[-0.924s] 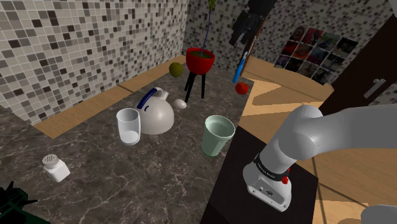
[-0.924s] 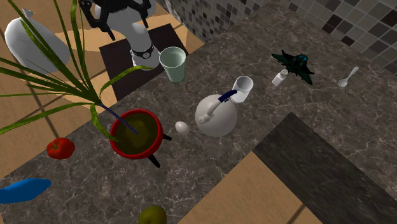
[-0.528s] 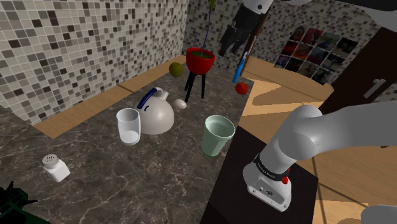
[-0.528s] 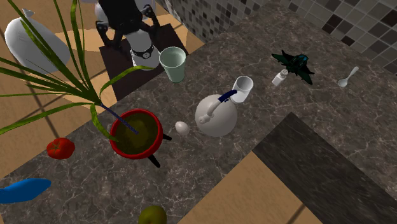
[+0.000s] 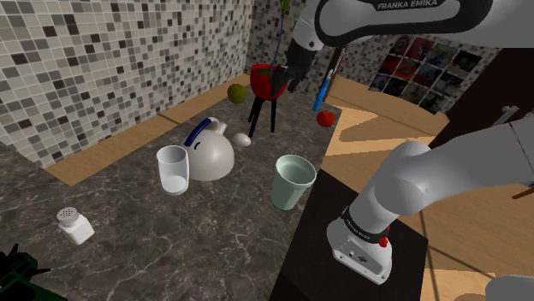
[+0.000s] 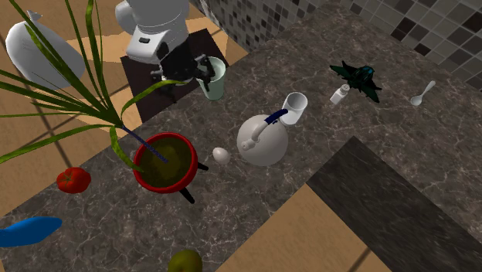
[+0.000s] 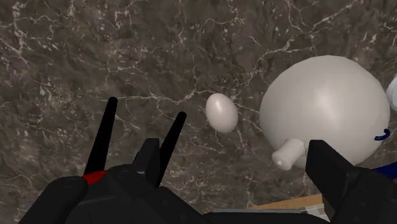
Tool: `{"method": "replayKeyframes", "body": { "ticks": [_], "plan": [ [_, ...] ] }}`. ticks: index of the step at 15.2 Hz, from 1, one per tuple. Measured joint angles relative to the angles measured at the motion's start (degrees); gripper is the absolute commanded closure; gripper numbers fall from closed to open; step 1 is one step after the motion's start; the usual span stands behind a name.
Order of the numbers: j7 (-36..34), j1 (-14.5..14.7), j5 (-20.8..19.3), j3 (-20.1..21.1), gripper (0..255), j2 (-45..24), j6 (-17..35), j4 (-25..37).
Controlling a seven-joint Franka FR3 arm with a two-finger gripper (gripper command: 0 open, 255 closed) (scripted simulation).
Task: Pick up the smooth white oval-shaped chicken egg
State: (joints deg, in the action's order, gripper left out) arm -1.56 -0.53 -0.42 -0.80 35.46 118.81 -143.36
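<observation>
Egg [image 5: 242, 139]: white, oval. Lies on the dark marble counter [image 5: 214, 231], just beside the far side of the round white jug [image 5: 210, 156], between it and the red plant pot [image 5: 268, 81] on black legs. Position unchanged.
Gripper [image 5: 289, 73]: fingers wide apart, holding nothing. It has come down from the shoulder view's top edge to the level of the red pot, high above the egg.
Pale green cup [image 5: 293, 181]: near the stand, unmoved.

1. A white, blue-handled teapot [image 5: 210, 154] stands just beside a clear glass [image 5: 173, 168] on the dark marble counter [image 5: 214, 244].
2. A pale green cup [image 5: 293, 181] stands apart.
3. A red planter [image 6: 164, 161] stands on black legs.
</observation>
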Motion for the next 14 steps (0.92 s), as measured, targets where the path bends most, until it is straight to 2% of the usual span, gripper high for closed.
{"method": "replayKeyframes", "body": {
  "ticks": [7, 14],
  "plan": [
    [-3.1, -0.4, -1.0, 1.9, 0, -11.9, 14.6, -3.2],
    [-8.2, -1.3, -4.4, 3.9, 0, -28.0, 27.5, -0.6]
  ]
}}
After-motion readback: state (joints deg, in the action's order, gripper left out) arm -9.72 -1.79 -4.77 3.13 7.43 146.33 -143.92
